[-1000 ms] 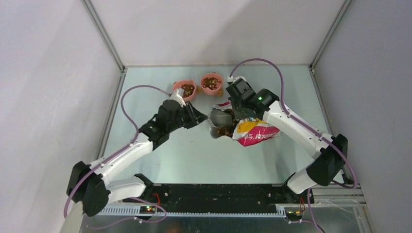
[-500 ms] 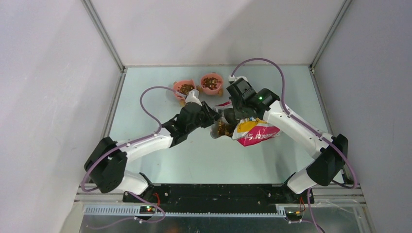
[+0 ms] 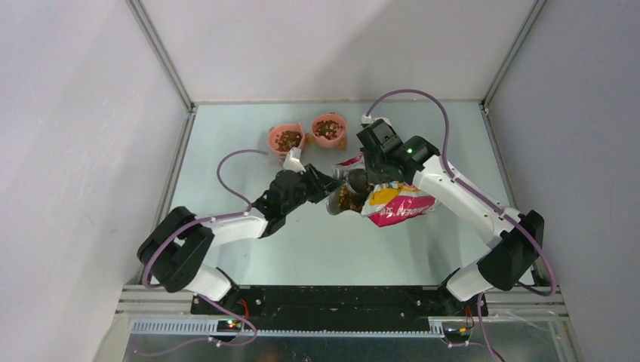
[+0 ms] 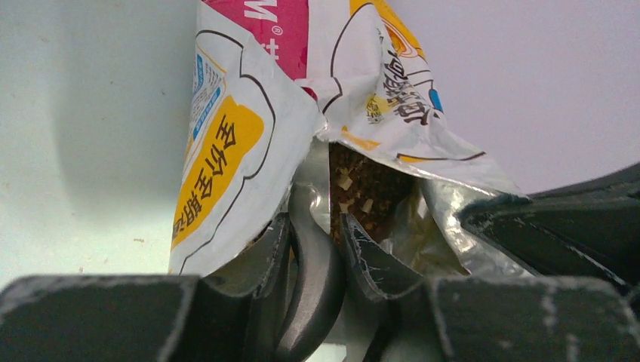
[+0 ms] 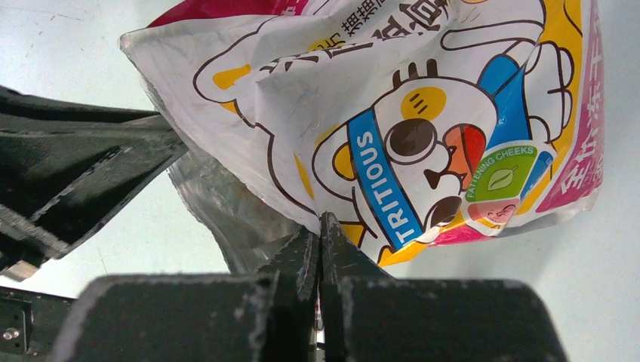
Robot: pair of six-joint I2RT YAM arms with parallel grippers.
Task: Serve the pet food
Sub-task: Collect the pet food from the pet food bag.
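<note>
The printed cat-picture bag (image 3: 398, 205) lies on the table, its open mouth facing left. Brown pet food (image 3: 346, 199) shows inside the mouth, and in the left wrist view as a dark heap (image 4: 371, 187). My left gripper (image 4: 315, 235) is shut on the handle of a grey metal scoop (image 4: 315, 280), which points into the bag's mouth. In the top view the left gripper (image 3: 326, 183) sits right at the opening. My right gripper (image 5: 321, 230) is shut on the bag's upper edge (image 5: 423, 113) and holds the mouth up. The scoop's bowl shows in the bag's mouth in the top view.
Two pink bowls (image 3: 287, 139) (image 3: 329, 130) holding kibble stand at the back of the table, just behind my left gripper. Side walls close in the table on the left and right. The left gripper's dark body (image 5: 75, 173) fills the left of the right wrist view.
My left arm has swung right, away from the left bowl, and pushed the scoop further into the bag's mouth. The right gripper has kept its hold on the bag.
</note>
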